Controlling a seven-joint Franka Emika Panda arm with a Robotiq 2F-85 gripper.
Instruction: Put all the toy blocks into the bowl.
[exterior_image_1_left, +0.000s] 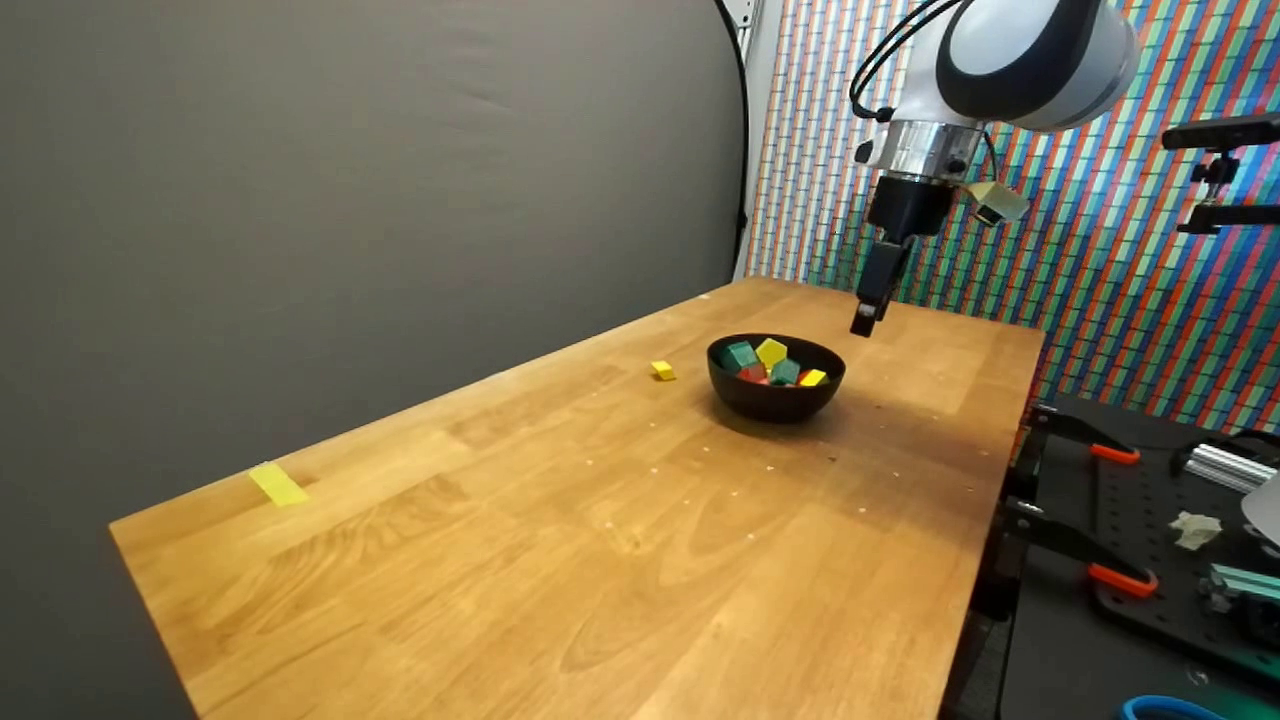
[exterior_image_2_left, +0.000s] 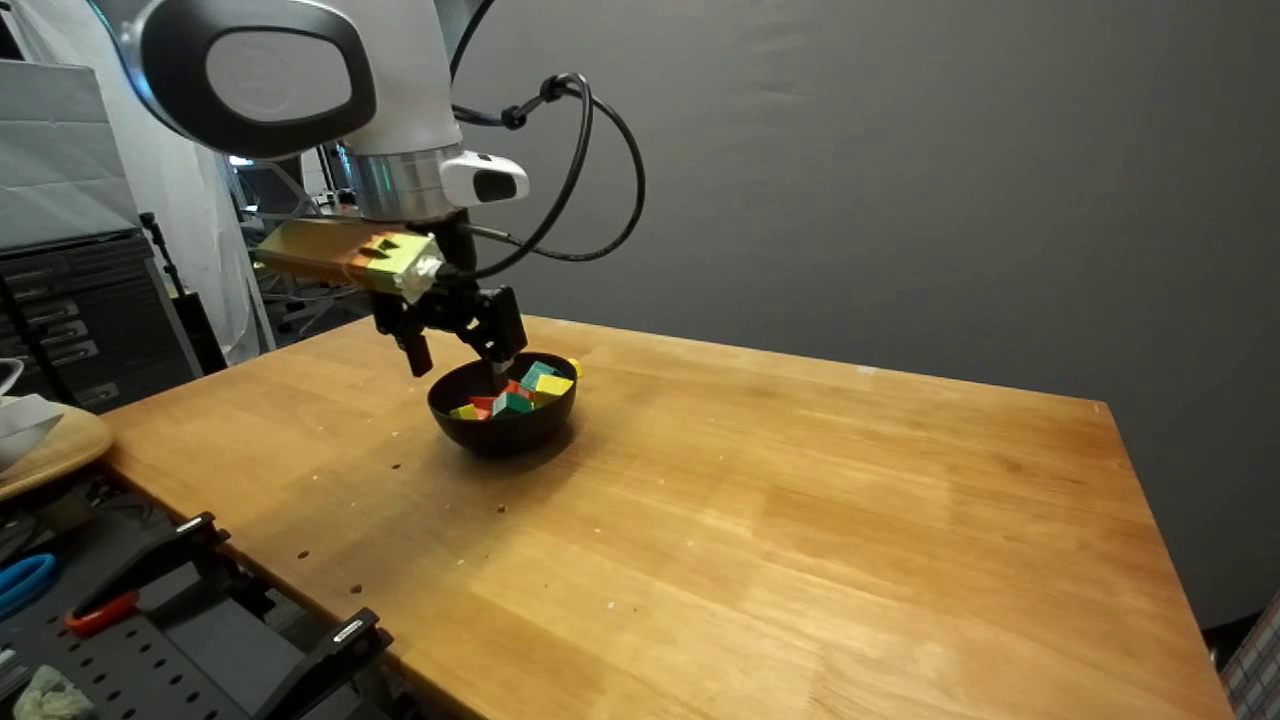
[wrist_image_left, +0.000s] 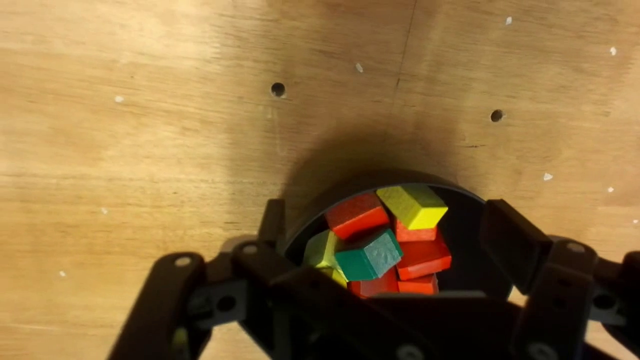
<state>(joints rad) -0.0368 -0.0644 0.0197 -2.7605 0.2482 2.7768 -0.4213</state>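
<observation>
The black bowl (exterior_image_1_left: 770, 405) (exterior_image_2_left: 500, 438) (wrist_image_left: 472, 250) stands on the wooden table and holds several toy blocks. Among them are a green block (wrist_image_left: 372, 255), a red block (wrist_image_left: 425, 257) and a yellow block (wrist_image_left: 415, 206). A lone yellow block (exterior_image_1_left: 663, 370) lies on the table beside the bowl; in an exterior view it is mostly hidden behind the rim (exterior_image_2_left: 576, 367), and it is out of the wrist view. My gripper (exterior_image_2_left: 461, 368) (wrist_image_left: 385, 215) is open and empty, with its fingers wide apart above the bowl area. In an exterior view its tip (exterior_image_1_left: 864, 320) is above the rim's level.
A flat yellow strip (exterior_image_1_left: 278, 484) is on the table (exterior_image_1_left: 600, 580) near its left corner in an exterior view. Clamps (exterior_image_1_left: 1080, 555) (exterior_image_2_left: 325, 665) grip the table's edge beside a black perforated board (exterior_image_1_left: 1140, 490). A grey backdrop (exterior_image_1_left: 380, 200) runs along the opposite edge.
</observation>
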